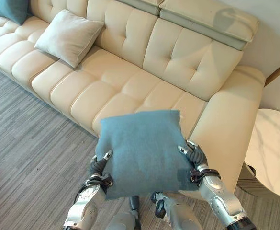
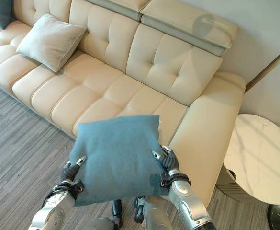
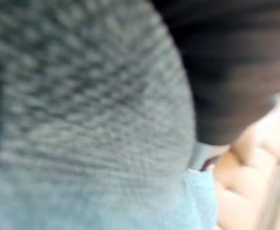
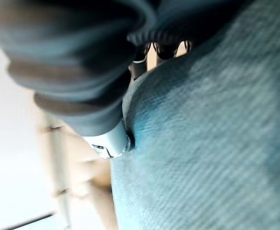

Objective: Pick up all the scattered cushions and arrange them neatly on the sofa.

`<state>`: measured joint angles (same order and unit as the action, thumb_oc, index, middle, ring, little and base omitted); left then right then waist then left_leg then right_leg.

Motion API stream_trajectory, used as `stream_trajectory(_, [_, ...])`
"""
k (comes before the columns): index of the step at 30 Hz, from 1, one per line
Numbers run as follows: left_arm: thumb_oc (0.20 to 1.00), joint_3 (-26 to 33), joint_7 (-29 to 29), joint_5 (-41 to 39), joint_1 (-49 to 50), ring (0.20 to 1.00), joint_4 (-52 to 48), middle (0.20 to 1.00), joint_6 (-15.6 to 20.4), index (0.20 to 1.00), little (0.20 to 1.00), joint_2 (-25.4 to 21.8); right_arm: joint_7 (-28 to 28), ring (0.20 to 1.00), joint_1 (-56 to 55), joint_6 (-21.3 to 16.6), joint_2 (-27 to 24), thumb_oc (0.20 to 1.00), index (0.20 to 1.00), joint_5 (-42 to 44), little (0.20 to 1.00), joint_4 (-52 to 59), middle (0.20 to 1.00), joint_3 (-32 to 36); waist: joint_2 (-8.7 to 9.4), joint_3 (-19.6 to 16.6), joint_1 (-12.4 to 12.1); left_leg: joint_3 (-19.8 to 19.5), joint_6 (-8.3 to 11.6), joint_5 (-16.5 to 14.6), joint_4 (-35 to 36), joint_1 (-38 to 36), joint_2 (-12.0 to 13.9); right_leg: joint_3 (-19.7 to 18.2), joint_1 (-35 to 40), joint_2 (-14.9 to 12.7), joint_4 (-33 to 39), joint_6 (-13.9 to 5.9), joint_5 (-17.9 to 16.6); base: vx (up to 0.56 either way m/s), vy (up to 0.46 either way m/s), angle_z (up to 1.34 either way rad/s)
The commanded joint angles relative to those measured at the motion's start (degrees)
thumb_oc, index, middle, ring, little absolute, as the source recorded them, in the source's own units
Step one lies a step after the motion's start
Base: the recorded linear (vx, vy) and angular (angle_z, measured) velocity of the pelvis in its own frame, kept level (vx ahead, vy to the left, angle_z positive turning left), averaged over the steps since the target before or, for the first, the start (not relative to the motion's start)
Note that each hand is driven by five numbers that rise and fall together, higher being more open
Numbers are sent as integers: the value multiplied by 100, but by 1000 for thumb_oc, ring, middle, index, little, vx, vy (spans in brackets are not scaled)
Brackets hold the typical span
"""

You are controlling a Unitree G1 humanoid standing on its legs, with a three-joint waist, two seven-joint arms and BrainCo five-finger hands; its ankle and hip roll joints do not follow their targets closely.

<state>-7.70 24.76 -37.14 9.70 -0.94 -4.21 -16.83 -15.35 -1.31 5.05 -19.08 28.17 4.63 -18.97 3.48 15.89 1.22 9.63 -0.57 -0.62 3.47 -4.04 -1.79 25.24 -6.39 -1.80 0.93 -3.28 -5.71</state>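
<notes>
Teal cushion [image 1: 142,151] between both robot hands

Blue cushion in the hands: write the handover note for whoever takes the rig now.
Left hand and right hand grip opposite edges of the blue cushion, held in the air in front of the sofa.
Done: a light cushion and a second blue cushion lean against the backrest.
Left: set the held cushion on the free seat ahead.
</notes>
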Motion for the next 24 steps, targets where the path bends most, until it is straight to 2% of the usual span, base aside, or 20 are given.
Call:
stream_trajectory(1, [200, -174, -430, 97, -371, 200, -980, 200, 736, 200, 200, 248, 521, 200, 479, -715, 152, 200, 200, 129, 200, 709, 200, -244, -11, -588, 43, 509, 431, -498, -1459, -288, 56, -142, 295, 292, 94, -105, 647, 383, -104, 5])
stream_trajectory(2, [200, -149, -428, 122, -340, 200, -1006, 200, 752, 200, 200, 260, 569, 200, 490, -751, 111, 200, 200, 170, 200, 755, 200, -276, -21, -586, 4, 484, 574, -268, -2117, -145, 125, -217, 455, 339, 175, -26, 698, 340, -109, -1])
stream_trajectory(4, [200, -144, -441, 100, -233, 200, -1122, 200, 790, 200, 200, 283, 633, 200, 507, -735, -9, 200, 200, 169, 200, 876, 200, -302, -30, -507, -85, 313, 782, 2, -3000, 218, 168, -407, 757, 439, 376, 147, 801, 254, -77, 18])
stream_trajectory(5, [200, -144, -440, 100, -232, 200, -1124, 200, 789, 200, 200, 284, 634, 200, 506, -734, -10, 200, 200, 170, 200, 878, 200, -301, -36, -506, -84, 308, 790, -12, -3032, 231, 180, -406, 762, 450, 385, 154, 800, 233, -67, -21])
stream_trajectory(6, [200, -181, -421, 47, -236, 200, -1120, 200, 798, 200, 200, 292, 631, 200, 508, -719, -61, 200, 200, 168, 200, 919, 200, -301, -3, -424, -124, 164, 749, 37, -3366, 524, 297, -562, 948, 456, 406, 265, 936, 192, -52, -53])
stream_trajectory(7, [200, -186, -394, 17, -254, 200, -1104, 200, 769, 200, 200, 307, 600, 200, 515, -712, -83, 200, 200, 139, 200, 929, 200, -286, 60, -380, -134, 151, 611, -151, -3272, 725, 387, -630, 995, 379, 405, 257, 948, 245, -42, -52])
stream_trajectory(9, [200, -210, -393, 42, -219, 200, -1156, 200, 732, 200, 200, 291, 582, 200, 499, -682, -94, 200, 200, 75, 200, 922, 200, -278, 136, -335, -165, -7, 376, -499, -2854, 934, 350, -759, 1045, 271, 353, 215, 969, 151, 25, -20])
stream_trajectory(10, [200, -210, -393, 42, -218, 200, -1156, 200, 731, 200, 200, 290, 582, 200, 497, -682, -92, 200, 200, 74, 200, 922, 200, -279, 140, -336, -168, -1, 369, -495, -2835, 922, 342, -763, 1044, 263, 347, 210, 974, 151, 103, -32])
stream_trajectory(11, [200, -184, -398, 98, -136, 200, -1152, 200, 710, 200, 200, 268, 602, 200, 506, -639, -84, 200, 200, 10, 200, 879, 200, -325, 218, -333, -185, -306, 188, -567, -2009, 933, 218, -950, 1025, 150, 310, 177, 966, 87, 81, -38])
stream_trajectory(12, [200, -184, -398, 98, -136, 200, -1152, 200, 710, 200, 200, 268, 602, 200, 506, -639, -84, 200, 200, 10, 200, 879, 200, -325, 219, -332, -185, -305, 188, -566, -2007, 931, 217, -950, 1026, 149, 310, 177, 966, 279, 232, -65])
stream_trajectory(13, [200, -122, -341, 195, -5, 200, -1201, 200, 732, 200, 200, 329, 646, 200, 532, -610, -87, 200, 200, -144, 200, 800, 200, -403, 141, -366, -222, -1247, 315, 182, -680, 1007, 306, -1352, 1040, 140, 224, 225, 1042, 193, 155, -59])
stream_trajectory(14, [200, -122, -341, 195, -5, 200, -1201, 200, 732, 200, 200, 329, 646, 200, 532, -610, -87, 200, 200, -144, 200, 800, 200, -403, 143, -373, -213, -1255, 315, 206, -651, 1005, 302, -1344, 1032, 137, 225, 225, 1040, 264, 233, -65])
stream_trajectory(15, [200, -122, -317, 215, 27, 200, -1183, 200, 738, 200, 200, 360, 653, 200, 551, -602, -87, 200, 200, -191, 200, 757, 200, -422, 97, -369, -213, -1606, 391, 409, -294, 1076, 400, -1516, 1075, 111, 188, 234, 1088, 144, 161, -83])
stream_trajectory(16, [200, -138, -324, 234, 37, 200, -1146, 200, 739, 200, 200, 369, 652, 200, 545, -576, -98, 200, 200, -186, 200, 748, 200, -394, 44, -375, -187, -1779, 467, 534, -75, 1070, 450, -1657, 1122, 79, 184, 229, 1118, 224, 261, -92])
stream_trajectory(18, [200, -181, -316, 297, 6, 200, -1079, 200, 694, 200, 200, 338, 656, 200, 516, -524, -145, 200, 200, -255, 200, 708, 200, -328, -26, -385, -139, -1853, 534, 663, -51, 1080, 456, -1723, 1191, 44, 162, 192, 1138, 210, 238, -78])
stream_trajectory(19, [200, -202, -434, 400, 12, 200, -895, 200, 638, 200, 200, 282, 715, 200, 374, -472, -170, 200, 200, -353, 200, 661, 200, -226, -163, -501, -66, -1749, 549, 582, 84, 789, 512, -1922, 1299, 45, 178, 159, 1200, 261, 302, -73])
stream_trajectory(21, [200, -293, -509, 696, -162, 200, -758, 200, 529, 200, 200, 134, 630, 200, 305, -424, -134, 200, 200, -486, 200, 558, 200, -123, -234, -580, 12, -1668, 510, 485, 153, 633, 421, -2052, 1290, -50, 206, 92, 1148, 293, 381, -64])
stream_trajectory(24, [200, -280, -529, 1234, -615, 200, -502, 200, 514, 200, 200, -143, 515, 200, 403, -375, -18, 200, 200, -849, 200, 328, 200, -50, -298, -661, 102, -1174, 378, 296, 153, 513, 350, -2338, 1148, -225, 250, -93, 1001, 181, 311, -75])
